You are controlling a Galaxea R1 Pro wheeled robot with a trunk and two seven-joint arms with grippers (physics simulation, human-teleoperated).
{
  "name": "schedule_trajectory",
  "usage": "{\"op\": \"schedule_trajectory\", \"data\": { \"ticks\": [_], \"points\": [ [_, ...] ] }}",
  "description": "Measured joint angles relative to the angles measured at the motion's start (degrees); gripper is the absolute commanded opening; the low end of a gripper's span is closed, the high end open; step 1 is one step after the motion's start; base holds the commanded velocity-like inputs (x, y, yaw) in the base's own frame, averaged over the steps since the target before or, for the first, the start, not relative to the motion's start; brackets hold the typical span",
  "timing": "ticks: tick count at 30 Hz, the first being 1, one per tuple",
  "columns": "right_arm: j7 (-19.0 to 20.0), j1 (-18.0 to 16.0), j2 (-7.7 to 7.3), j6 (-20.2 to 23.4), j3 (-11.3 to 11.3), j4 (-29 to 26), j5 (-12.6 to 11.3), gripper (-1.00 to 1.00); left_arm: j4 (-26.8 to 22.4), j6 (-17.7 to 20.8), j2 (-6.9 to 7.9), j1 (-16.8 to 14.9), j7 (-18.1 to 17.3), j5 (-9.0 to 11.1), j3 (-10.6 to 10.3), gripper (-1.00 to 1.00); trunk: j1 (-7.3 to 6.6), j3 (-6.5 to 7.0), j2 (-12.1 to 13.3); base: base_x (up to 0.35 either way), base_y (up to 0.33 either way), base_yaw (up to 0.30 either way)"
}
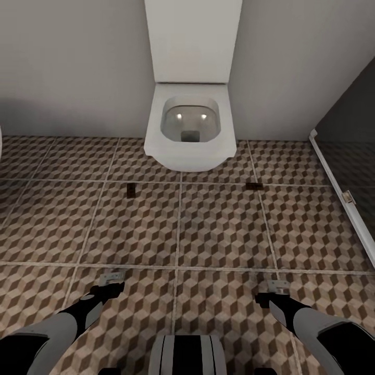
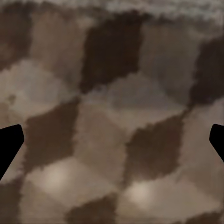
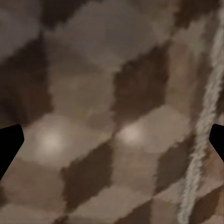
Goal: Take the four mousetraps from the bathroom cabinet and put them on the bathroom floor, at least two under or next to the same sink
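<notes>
Two small dark brown flat mousetraps lie on the cube-patterned brown and beige tiled bathroom floor, flanking a white toilet. No sink is visible, so the task looks half done at most. The left gripper and right gripper hang with fingers spread apart and empty.

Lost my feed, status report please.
Both grippers, left gripper and right gripper, open, empty. Two mousetraps on bathroom floor by toilet. Nothing blocking.

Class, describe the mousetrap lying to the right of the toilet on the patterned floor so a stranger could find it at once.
Start at the white toilet against the back wall, then drop to the cube-patterned bathroom floor just right of its bowl. There a tiny dark brown mousetrap lies flat on a grout line. It lies lengthwise sideways, unlike the other mousetrap left of the bowl, which points toward the wall.
</notes>
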Motion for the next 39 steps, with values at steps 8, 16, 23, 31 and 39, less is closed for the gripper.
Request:
{"op": "schedule_trajectory", "data": {
  "ticks": [8,16,23,31,39],
  "points": [
    [-0.2,0.0,0.04,0.0,-0.1,0.0,-0.2,1.0,-0.1,0.1,0.01,0.0,0.0,0.3,0.0,1.0,0.0,0.0,0.0,-0.004,0.0,0.0],
    [-0.3,0.0,0.04,0.0,-0.1,0.0,-0.3,1.0,-0.1,0.1,0.01,0.0,-0.1,0.2,-0.1,1.0,0.0,0.0,0.0,0.0,0.0,0.0],
    [-0.3,0.0,0.04,0.0,-0.1,0.0,-0.4,1.0,-0.1,0.1,0.01,0.0,-0.1,0.2,-0.1,1.0,0.0,0.0,0.0,-0.007,0.0,0.0],
    [-0.2,0.0,0.08,0.0,-0.1,0.0,-0.1,1.0,-0.1,0.0,0.0,0.0,0.0,0.4,0.1,1.0,0.02,0.0,0.0,-0.177,-0.042,0.0],
    [-0.3,0.0,0.11,0.0,-0.1,0.0,0.1,1.0,-0.1,0.1,-0.05,0.0,0.0,0.4,0.1,1.0,0.03,0.0,0.0,-0.275,-0.084,0.0]
  ]
}}
